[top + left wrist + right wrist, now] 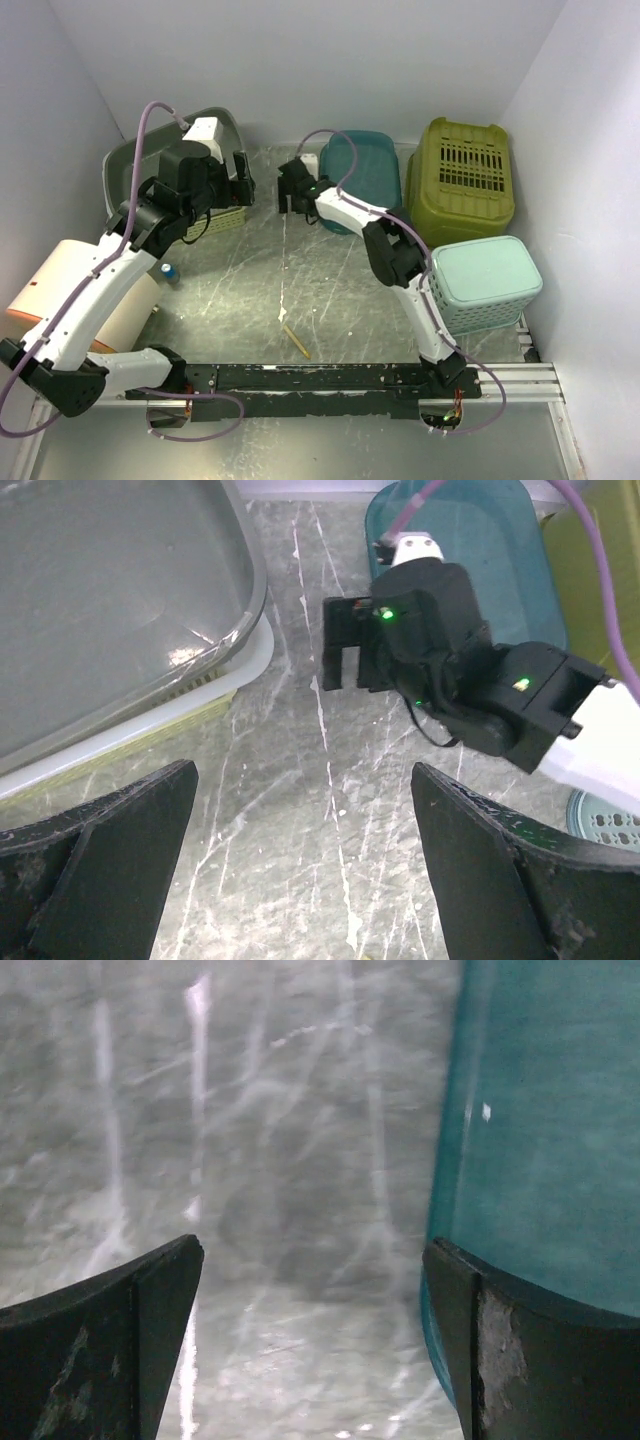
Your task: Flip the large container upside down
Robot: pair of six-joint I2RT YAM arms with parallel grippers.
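Gaping right fingers beside teal container

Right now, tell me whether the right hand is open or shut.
Open: the right hand has its fingers wide apart, only table between them.

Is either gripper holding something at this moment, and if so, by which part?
Nothing is held. The left gripper is open above the table; the right gripper is open beside the teal container, only table between its jaws.

Bin back left, tub back centre, crate back right, basket just before crate.
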